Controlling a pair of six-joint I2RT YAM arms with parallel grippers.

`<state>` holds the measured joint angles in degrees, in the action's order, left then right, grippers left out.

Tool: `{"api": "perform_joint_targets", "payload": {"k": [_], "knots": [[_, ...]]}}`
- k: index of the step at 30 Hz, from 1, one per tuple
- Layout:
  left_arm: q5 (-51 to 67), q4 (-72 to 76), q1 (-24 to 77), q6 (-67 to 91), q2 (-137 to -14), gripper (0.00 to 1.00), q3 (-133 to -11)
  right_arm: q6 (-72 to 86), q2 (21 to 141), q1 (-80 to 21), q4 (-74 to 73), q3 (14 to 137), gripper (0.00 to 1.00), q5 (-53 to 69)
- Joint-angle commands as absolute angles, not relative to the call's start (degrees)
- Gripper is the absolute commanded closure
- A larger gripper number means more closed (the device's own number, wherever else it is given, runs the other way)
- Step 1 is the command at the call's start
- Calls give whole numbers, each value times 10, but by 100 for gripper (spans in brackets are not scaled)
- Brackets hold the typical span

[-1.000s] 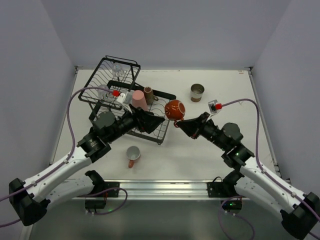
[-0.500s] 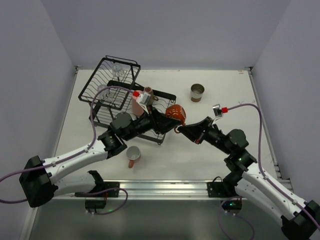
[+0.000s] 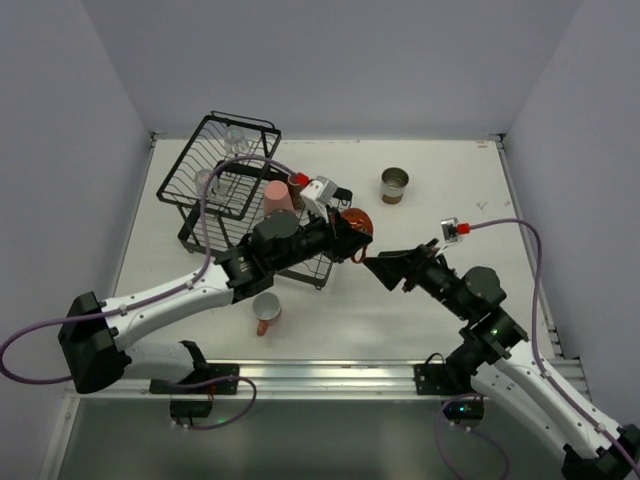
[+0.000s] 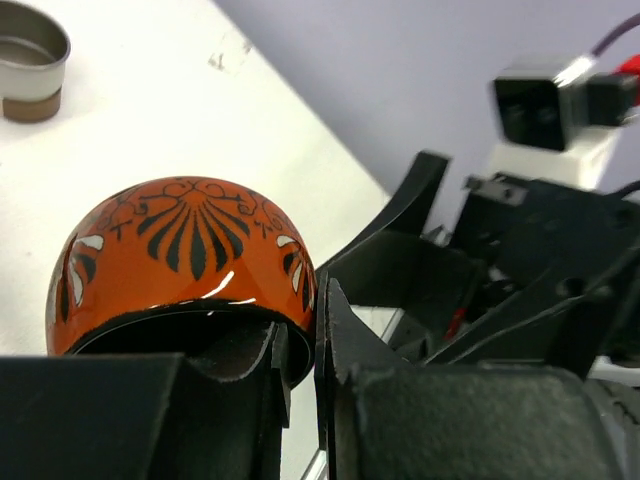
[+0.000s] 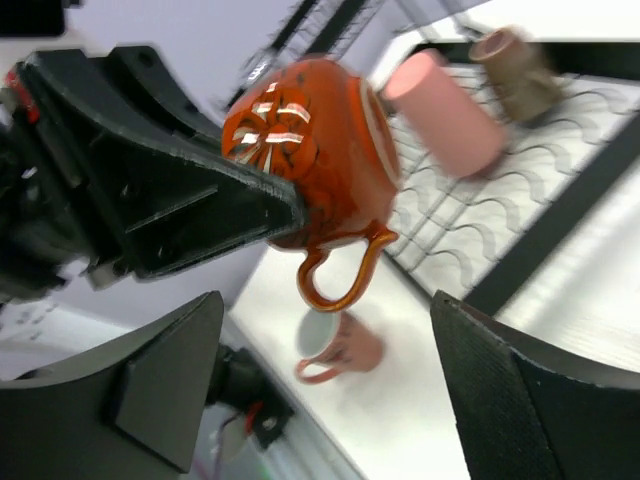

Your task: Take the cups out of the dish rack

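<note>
My left gripper [image 4: 300,312] is shut on the rim of the orange-red mug [image 3: 352,226], one finger inside and one outside, holding it just off the right end of the dish rack [image 3: 245,120]. The mug's handle [image 5: 340,268] points to the front. My right gripper [image 3: 385,268] stands open just right of the mug, touching nothing. In the rack lie a pink tumbler [image 3: 277,198] and a small brown cup [image 3: 297,188], and two clear glasses [image 3: 236,140] sit in its basket part. A pink mug [image 3: 265,312] stands on the table.
A cream-and-brown cup [image 3: 394,184] stands upright on the table at the back right. Both arms meet over the table's middle, close to each other. Walls enclose the table on three sides.
My left arm reached right and closed its gripper on the orange-red mug's rim. My right gripper, which held the mug, opened, let go and drew back a little.
</note>
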<state>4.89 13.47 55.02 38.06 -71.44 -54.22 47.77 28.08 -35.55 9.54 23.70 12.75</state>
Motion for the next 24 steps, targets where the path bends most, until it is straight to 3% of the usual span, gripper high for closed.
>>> {"api": "perform_joint_targets", "payload": {"k": [1,4,7,12,24], "knots": [[4,9,582,290,-741,100,-633,404,226,-353,-104,301,12,-43],[-40,-76,602,265,-786,100,-663,381,204,-352,-206,323,11,-189],[-67,-153,627,243,-829,100,-699,381,183,-352,-242,325,14,-262],[-144,-260,676,223,-879,100,-731,385,146,-352,-252,331,18,-316],[-135,-326,754,244,-964,100,-692,370,112,-352,-260,355,21,-347]]}}
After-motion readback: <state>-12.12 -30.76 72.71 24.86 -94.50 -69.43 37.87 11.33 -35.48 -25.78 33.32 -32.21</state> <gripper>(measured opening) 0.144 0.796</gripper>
